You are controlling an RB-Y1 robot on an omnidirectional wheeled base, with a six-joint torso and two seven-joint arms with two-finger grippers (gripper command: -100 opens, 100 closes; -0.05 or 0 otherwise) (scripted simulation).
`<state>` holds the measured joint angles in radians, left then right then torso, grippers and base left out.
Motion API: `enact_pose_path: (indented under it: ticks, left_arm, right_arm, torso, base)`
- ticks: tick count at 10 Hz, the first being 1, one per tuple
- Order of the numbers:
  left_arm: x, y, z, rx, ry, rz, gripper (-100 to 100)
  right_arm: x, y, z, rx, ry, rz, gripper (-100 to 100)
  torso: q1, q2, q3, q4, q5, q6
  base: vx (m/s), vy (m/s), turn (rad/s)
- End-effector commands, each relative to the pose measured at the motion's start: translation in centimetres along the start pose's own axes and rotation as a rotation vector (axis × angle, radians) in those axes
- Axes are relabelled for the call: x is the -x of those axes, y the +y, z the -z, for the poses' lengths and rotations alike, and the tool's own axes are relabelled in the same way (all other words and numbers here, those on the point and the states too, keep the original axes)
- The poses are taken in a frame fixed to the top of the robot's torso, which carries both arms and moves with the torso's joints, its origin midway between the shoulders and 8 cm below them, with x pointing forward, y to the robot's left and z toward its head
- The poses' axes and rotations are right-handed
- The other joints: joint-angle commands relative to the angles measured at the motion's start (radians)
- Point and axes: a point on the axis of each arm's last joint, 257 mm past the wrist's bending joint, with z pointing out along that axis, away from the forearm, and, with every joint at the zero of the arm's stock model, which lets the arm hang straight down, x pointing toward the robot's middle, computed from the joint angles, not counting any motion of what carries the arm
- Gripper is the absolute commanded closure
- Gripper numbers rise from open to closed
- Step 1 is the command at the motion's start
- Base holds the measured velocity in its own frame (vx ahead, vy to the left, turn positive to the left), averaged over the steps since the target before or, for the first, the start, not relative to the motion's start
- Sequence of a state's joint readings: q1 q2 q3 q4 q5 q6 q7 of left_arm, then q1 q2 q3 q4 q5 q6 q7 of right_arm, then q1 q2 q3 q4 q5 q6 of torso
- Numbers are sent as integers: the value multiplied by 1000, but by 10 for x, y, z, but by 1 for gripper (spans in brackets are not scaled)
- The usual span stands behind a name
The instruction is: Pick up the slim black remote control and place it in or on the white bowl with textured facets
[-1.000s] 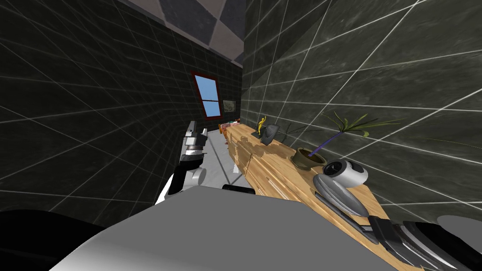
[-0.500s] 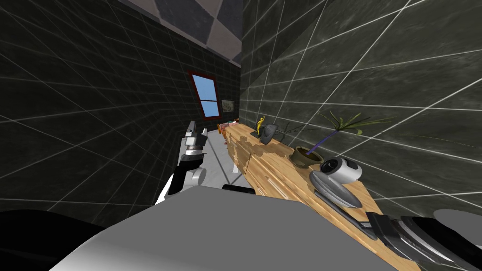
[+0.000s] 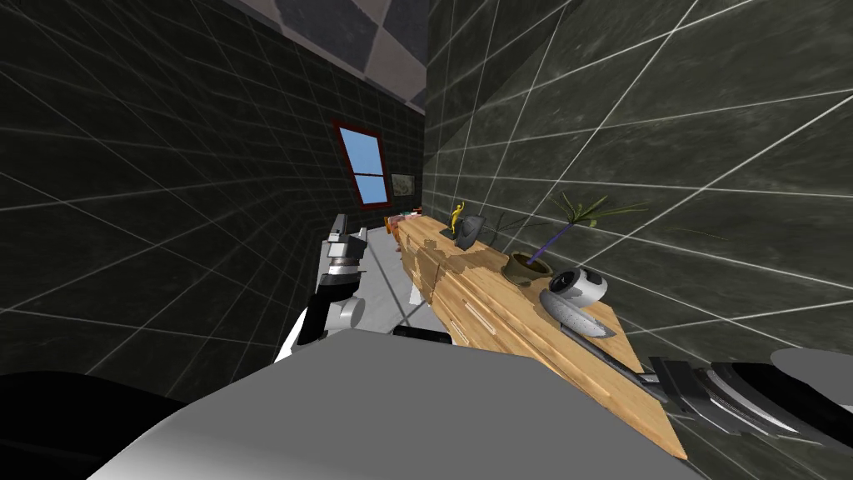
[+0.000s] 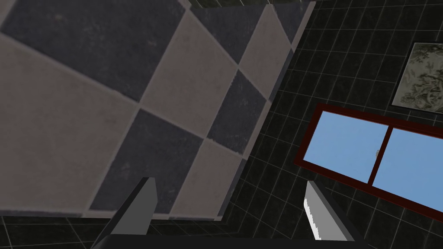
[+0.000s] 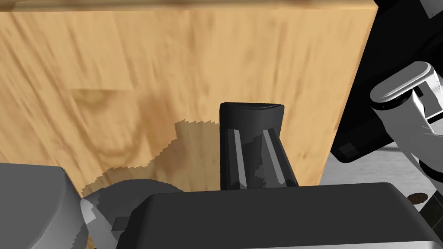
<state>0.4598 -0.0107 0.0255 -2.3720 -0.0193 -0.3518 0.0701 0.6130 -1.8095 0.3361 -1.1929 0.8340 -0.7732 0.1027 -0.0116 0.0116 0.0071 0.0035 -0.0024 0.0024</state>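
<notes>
Surface: a long pale wooden counter (image 3: 487, 308) runs along the right-hand wall (image 3: 666, 125).
Room: dark tiles with pale grid lines, a red-framed window (image 3: 366, 171) at the far end, and a chequered ceiling (image 3: 350, 29).
Remote: the slim black remote (image 5: 251, 114) is pinched in your right claw (image 5: 251, 142), low over the counter's near end.
Bowl: the white bowl (image 3: 581, 286) sits on the counter, near a potted plant (image 3: 526, 267).
Left claw: your left claw (image 4: 229, 207) is raised, with its fingers spread.

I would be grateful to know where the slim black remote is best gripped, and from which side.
Grip the black remote across its narrow width near one end, coming in along its length. It is long, slim and flat, so its two long edges probably suit the fingers best. The right gripper holds it this way, the far end jutting beyond it over the wooden top.
</notes>
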Motion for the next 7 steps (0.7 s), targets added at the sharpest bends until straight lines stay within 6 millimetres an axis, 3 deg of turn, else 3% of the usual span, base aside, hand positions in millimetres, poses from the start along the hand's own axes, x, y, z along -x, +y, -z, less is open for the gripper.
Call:
enact_pose_path:
  ticks: [1,7]
  left_arm:
    - [0,0,0,0,0,0,0]
    - [0,0,0,0,0,0,0]
  right_arm:
    - [0,-10,7,-17,0,16,100]
    - [9,-42,37,-58,-12,60,100]
  torso:
    - [0,0,0,0,0,0]
    - [1,-1,0,1,1,-1]
  base:
    - [-161,-126,12]
    - [-135,-85,9]
